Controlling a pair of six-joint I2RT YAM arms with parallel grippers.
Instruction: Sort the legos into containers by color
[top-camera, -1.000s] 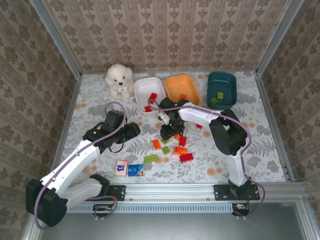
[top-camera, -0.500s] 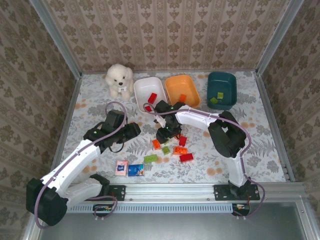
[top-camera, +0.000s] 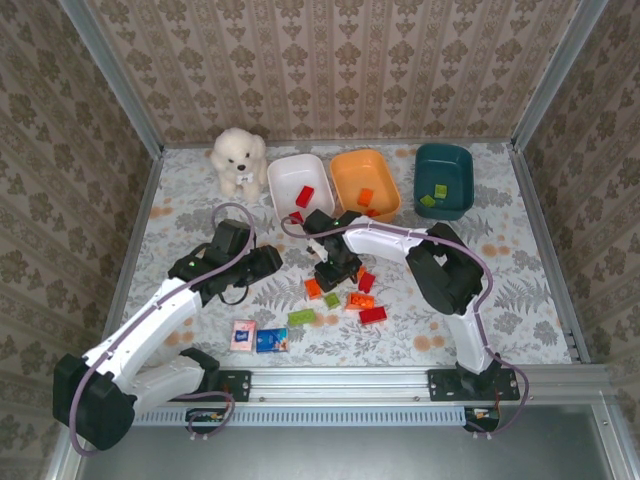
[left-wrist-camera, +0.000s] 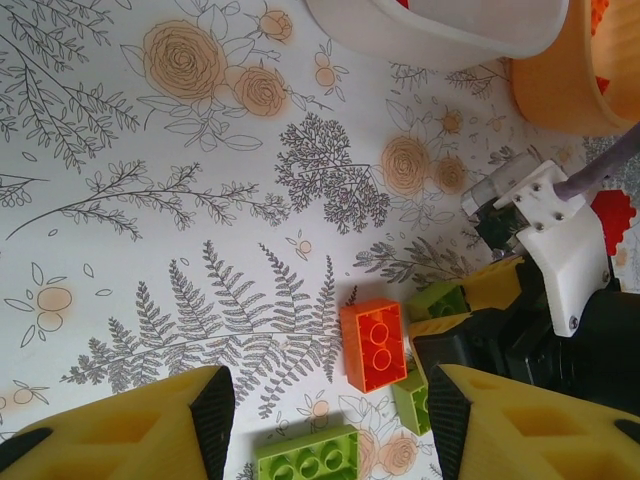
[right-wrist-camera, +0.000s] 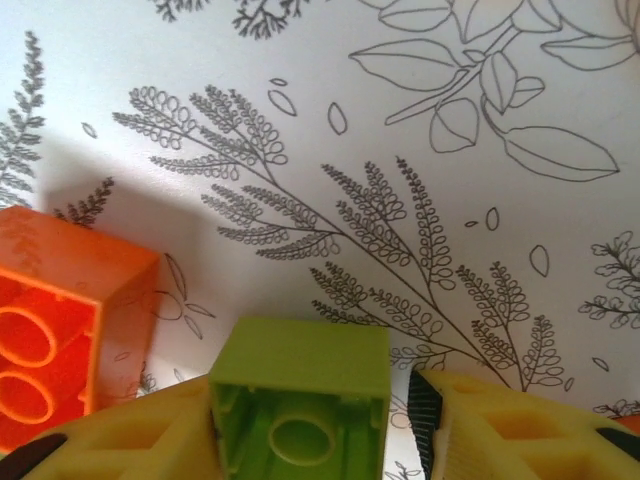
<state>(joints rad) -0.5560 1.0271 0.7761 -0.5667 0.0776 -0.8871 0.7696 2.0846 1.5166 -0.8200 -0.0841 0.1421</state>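
Tool on your left (left-wrist-camera: 325, 400) hangs spread wide over the fern-print desk (left-wrist-camera: 150, 300), nothing between. Glossy studded legos (top-camera: 300, 317) lie mid-desk; your right tool (right-wrist-camera: 312, 412) straddles a hollow-bottomed lime brick (right-wrist-camera: 300, 365), can't tell if it's actually pinched. Rounded plastic trays (top-camera: 380, 170) sit beyond.

No legible text or markings
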